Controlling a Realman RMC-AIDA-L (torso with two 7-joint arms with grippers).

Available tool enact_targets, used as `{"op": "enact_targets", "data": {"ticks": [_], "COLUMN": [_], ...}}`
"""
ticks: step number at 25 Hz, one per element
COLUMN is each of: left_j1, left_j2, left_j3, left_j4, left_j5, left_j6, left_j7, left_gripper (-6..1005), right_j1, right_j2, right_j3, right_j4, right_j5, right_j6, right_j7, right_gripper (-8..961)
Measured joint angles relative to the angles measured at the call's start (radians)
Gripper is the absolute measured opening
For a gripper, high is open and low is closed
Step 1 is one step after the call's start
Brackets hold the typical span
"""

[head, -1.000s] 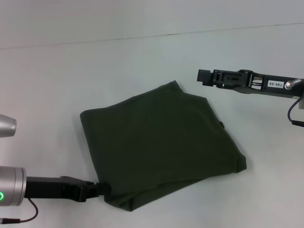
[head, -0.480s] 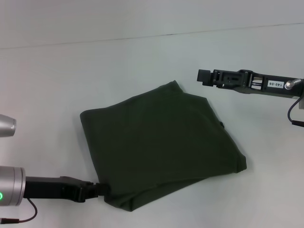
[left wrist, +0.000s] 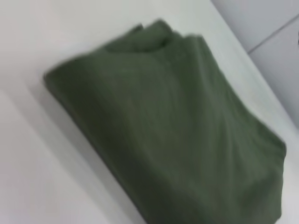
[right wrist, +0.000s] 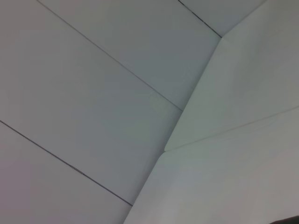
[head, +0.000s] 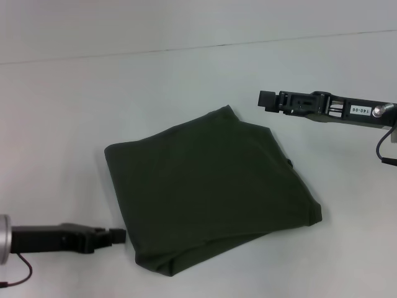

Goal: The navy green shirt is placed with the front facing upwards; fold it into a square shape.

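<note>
Now, from my head camera, the shirt (head: 211, 189) is lying folded into a rough square on the white table (head: 68, 112), turned a little so one corner is pointing away from me. Only plain dark green cloth is showing on top; no lettering or neck label is facing up. My left gripper (head: 116, 235) is reaching in low from my left side, its tip sitting just beside the near left corner of the shirt with a sliver of table between them. It is holding nothing, and whether its jaws are spread or pressed together I cannot tell from this angle. My right gripper (head: 265, 99) is hanging out over the table beyond the far right corner of the shirt, well apart from the cloth. Its jaws I cannot judge either. A small white sticker on that arm is reading "140-06" (head: 358, 109).

Next, my left wrist camera is looking across the shirt (left wrist: 177, 135): stacked layers are showing along one edge, a small bunched fold is sitting at the far corner, and the white table (left wrist: 42, 177) is running beside it. None of my own fingers are appearing in this view.

Last, my right wrist camera is showing pale panels with thin dark seams, a white ledge and a dark bit of my gripper at the bottom right corner; no shirt is in sight.
</note>
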Motion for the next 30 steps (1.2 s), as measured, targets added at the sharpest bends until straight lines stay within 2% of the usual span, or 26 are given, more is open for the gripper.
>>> {"op": "enact_targets", "data": {"ticks": [8,13,16,19,24,27,30], "left_j1": [0.020,0.046,0.052,0.051,0.049,0.051,0.060], "left_j2": [0.003,0.003,0.001,0.000,-0.001,0.000,0.002], "left_j3": [-0.186,-0.216,-0.220,-0.222,-0.217,-0.209,-0.208], "left_j4": [0.021,0.033,0.035,0.036,0.035,0.035,0.034], "left_j5": [-0.060,-0.185,-0.227,-0.236,-0.236,-0.231,-0.231], "left_j6": [0.089,0.118,0.125,0.126,0.127,0.147,0.196], "left_j7": [0.074,0.124,0.141,0.148,0.197,0.259,0.333], "left_gripper": [135,174,372,502,718,847,884], "right_j1": [0.000,0.005,0.010,0.013,0.014,0.014,0.012], "right_j2": [0.002,0.009,0.013,0.012,0.006,0.004,0.004], "right_j3": [0.005,0.006,0.000,-0.005,-0.062,-0.097,-0.113], "right_j4": [-0.002,-0.002,-0.002,-0.003,-0.004,-0.004,-0.005], "right_j5": [0.017,0.022,0.022,0.018,0.015,0.014,0.014], "right_j6": [-0.070,-0.086,-0.085,-0.080,-0.076,-0.075,-0.080], "right_j7": [-0.120,-0.190,-0.212,-0.221,-0.251,-0.260,-0.261], "right_gripper": [770,778,783,788,938,937,936]}}
